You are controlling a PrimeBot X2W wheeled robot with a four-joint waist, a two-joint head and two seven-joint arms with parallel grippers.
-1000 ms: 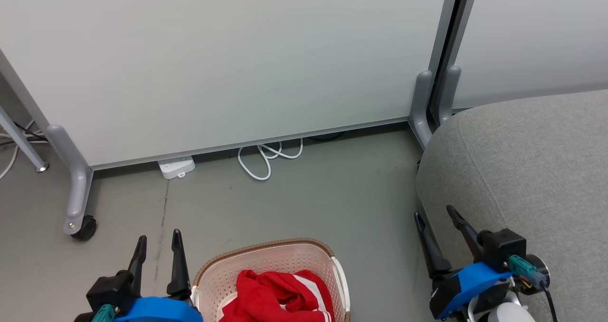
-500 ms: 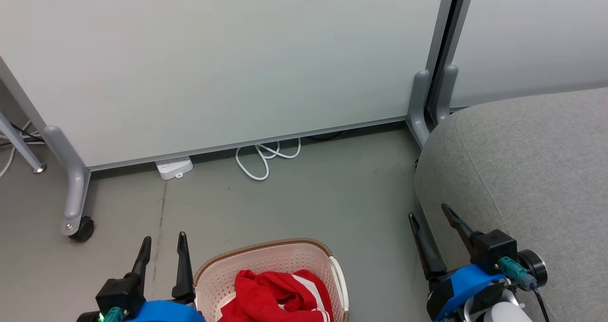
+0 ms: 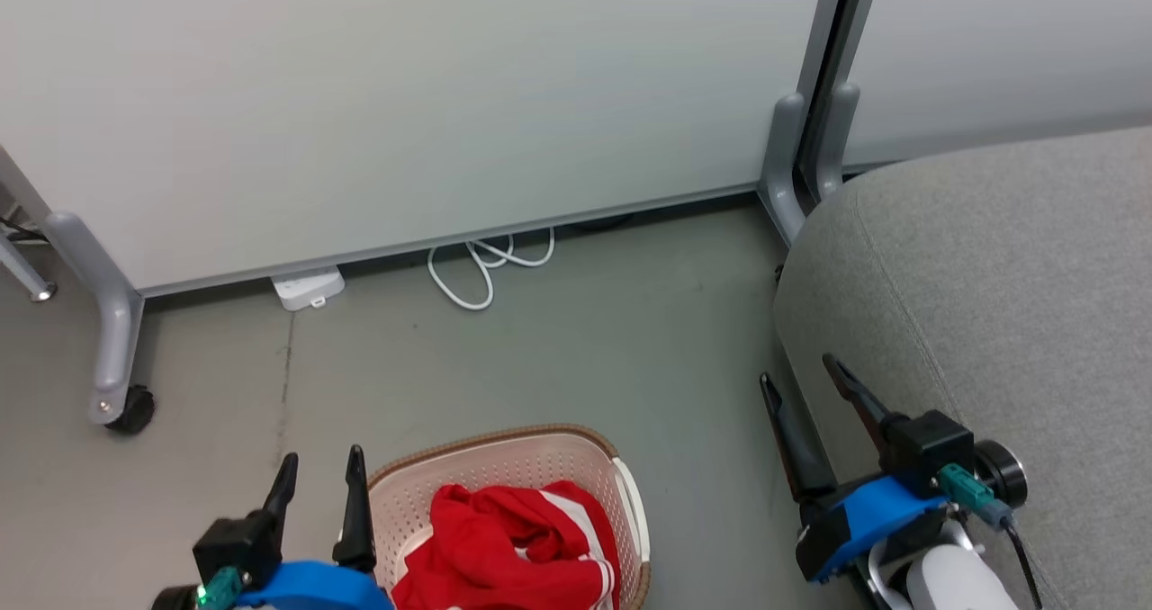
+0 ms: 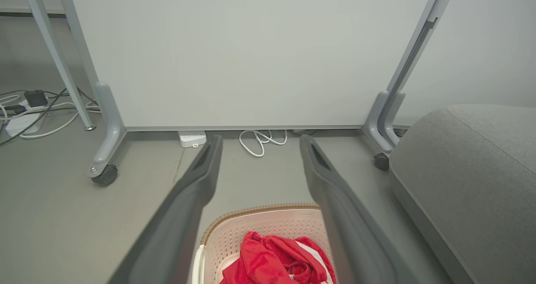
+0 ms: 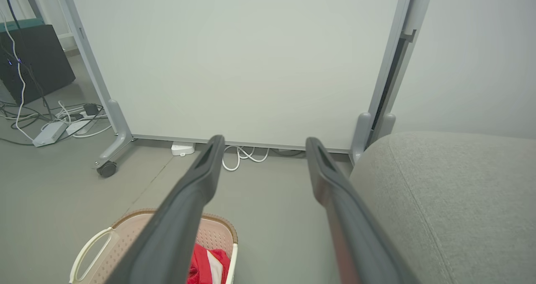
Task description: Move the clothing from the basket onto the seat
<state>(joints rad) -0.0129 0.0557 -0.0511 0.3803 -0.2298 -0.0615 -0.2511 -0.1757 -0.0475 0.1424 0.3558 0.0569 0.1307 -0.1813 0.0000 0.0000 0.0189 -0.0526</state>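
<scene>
At the lower left of the head view, the left hand (image 3: 322, 457) is hovering just beside the basket (image 3: 493, 436), its two fingers pointing up the frame and standing apart with nothing between them. At the lower right, the right hand (image 3: 796, 370) is hanging at the left edge of the seat (image 3: 999, 268), leaning toward the upper left, fingers spread wide and empty. The clothing (image 3: 513, 542) is lying bunched inside the basket, which is sitting on the floor (image 3: 540, 349) at bottom centre, apart from the seat.
</scene>
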